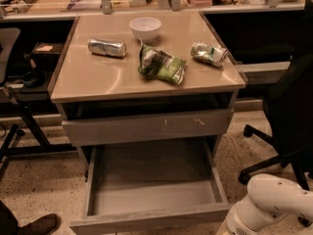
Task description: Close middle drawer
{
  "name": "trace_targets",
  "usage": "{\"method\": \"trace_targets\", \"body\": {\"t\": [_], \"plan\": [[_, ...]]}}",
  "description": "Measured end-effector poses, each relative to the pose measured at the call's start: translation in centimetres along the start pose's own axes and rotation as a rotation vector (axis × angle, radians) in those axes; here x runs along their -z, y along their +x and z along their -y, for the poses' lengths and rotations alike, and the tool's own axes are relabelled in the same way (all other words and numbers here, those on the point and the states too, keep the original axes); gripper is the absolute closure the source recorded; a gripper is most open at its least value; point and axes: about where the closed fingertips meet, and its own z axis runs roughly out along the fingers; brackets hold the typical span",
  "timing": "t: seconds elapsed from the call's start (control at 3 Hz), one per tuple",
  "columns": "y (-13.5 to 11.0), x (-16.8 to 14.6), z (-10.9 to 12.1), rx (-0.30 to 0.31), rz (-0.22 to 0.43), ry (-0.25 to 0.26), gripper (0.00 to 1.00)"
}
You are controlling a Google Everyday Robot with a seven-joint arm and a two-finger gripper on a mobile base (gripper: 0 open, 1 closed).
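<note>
Middle drawer [151, 185] stands pulled well out beneath the table [98, 77], below the scratched drawer front [122, 129]. White arm [274, 204] sits at lower right beside it; hand out of view, grip state cannot be told.

Hand out of view lower right, middle drawer [151, 185] front cropped
</note>
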Motion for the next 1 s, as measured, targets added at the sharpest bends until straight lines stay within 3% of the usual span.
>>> {"method": "trace_targets", "body": {"t": [0.33, 1.0], "plan": [[-1.1, -3.3, 1.7, -0.020, 0.072, -0.002, 1.00], [-5.2, -4.8, 4.8, 0.005, 0.150, 0.023, 1.00]]}}
